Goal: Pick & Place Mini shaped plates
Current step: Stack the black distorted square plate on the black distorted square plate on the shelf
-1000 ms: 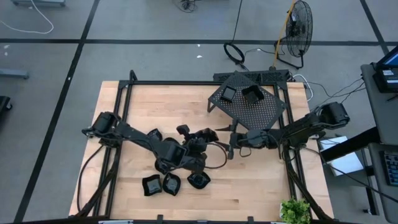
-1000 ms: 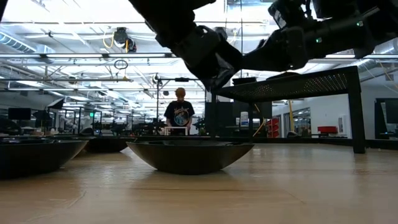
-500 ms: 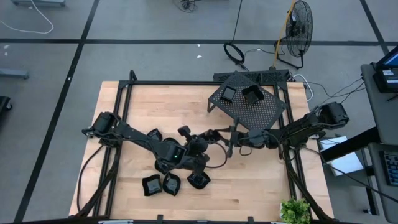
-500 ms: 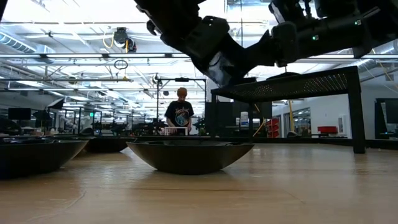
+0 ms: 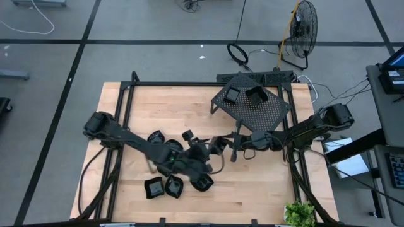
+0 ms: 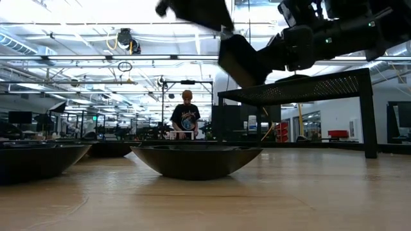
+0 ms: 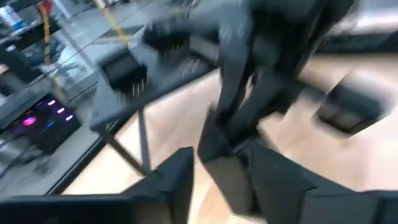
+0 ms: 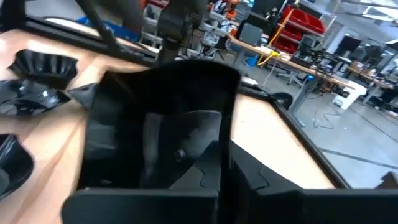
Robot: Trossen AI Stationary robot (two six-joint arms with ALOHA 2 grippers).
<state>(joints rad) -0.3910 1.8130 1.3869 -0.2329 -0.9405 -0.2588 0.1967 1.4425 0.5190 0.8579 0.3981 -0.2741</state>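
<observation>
Mini shaped plate, a small glossy black square dish with a raised rim, sits directly between the fingers of the right gripper, which are closed on it and carry it in the air above the wooden table. Just beyond it, the left gripper faces the same dish with its fingers parted and off it. Outward behind the right arm stands the black perforated metal rack, nearer the right arm than the left.

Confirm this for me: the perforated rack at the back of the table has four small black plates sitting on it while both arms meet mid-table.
Not quite. The high view shows two small black plates on the perforated rack, not four. The rest stands: the left gripper and right gripper meet mid-table.
</observation>
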